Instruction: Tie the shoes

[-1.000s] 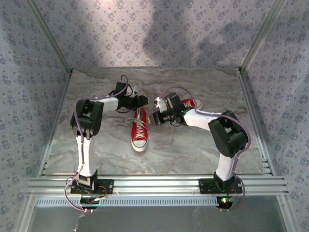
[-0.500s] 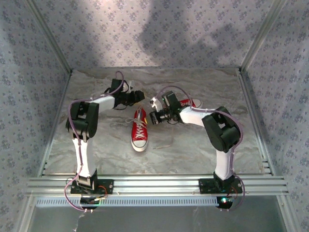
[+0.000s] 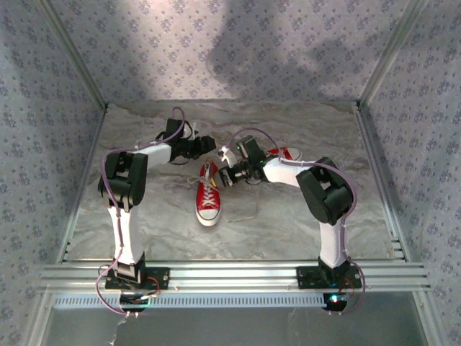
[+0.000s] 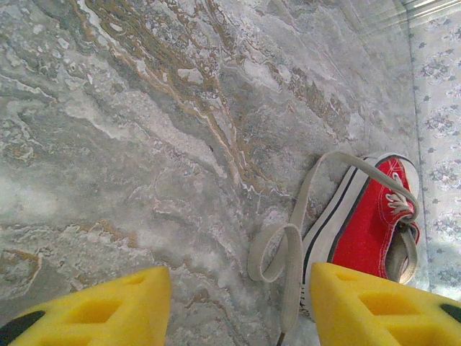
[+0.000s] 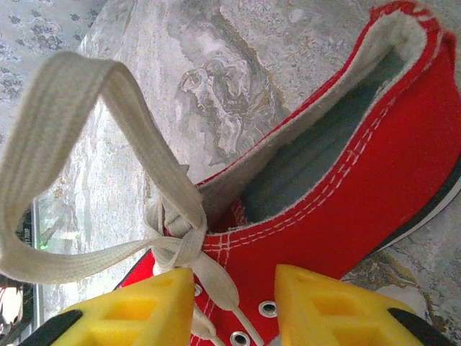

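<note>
Shoe (image 3: 207,193): the right end effector (image 5: 234,288), half-open and empty, should pinch the lace loop (image 5: 50,137) near its knot; the left end effector (image 4: 238,292), wide and empty, should take the loose lace (image 4: 293,281).

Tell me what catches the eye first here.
A red shoe lies in the middle of the table, laces trailing loose. In the right wrist view a big white lace loop stands up from a knot, just above the yellow fingers. A second red shoe peeks out behind the right arm.
</note>
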Controlling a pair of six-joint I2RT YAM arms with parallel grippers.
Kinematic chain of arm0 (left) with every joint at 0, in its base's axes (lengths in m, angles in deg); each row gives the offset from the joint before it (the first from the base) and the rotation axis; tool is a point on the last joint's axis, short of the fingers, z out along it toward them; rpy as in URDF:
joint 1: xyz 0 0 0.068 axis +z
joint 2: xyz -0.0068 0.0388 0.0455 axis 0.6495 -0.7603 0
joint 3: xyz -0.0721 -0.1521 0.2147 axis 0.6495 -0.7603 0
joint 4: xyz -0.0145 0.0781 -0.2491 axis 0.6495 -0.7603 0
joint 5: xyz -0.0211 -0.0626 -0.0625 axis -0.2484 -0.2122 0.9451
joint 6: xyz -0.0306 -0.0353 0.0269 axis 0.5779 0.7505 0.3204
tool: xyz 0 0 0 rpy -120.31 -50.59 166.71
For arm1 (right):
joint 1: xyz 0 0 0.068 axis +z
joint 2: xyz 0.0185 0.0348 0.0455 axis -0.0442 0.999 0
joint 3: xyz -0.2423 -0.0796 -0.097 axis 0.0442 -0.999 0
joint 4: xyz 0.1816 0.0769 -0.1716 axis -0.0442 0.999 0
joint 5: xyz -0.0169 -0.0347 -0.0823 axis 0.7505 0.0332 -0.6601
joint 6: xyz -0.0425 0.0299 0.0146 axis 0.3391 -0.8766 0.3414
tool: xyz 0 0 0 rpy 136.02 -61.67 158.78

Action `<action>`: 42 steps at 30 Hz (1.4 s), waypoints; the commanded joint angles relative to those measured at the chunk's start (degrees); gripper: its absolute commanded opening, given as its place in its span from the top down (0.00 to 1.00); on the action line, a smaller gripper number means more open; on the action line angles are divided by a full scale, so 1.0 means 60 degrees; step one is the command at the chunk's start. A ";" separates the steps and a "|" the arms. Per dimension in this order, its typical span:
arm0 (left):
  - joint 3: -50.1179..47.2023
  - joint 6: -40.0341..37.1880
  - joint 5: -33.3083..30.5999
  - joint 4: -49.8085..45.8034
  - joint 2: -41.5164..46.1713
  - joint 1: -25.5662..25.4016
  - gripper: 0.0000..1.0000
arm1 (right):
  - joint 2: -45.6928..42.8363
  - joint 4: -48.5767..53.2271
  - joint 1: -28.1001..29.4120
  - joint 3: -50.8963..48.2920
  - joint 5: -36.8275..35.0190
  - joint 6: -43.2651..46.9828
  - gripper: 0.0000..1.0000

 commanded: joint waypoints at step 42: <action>-0.2377 -0.0003 -0.2565 -0.0415 0.2934 0.0218 0.44 | -0.0961 0.1012 0.0143 -0.1289 -0.2294 0.0328 1.00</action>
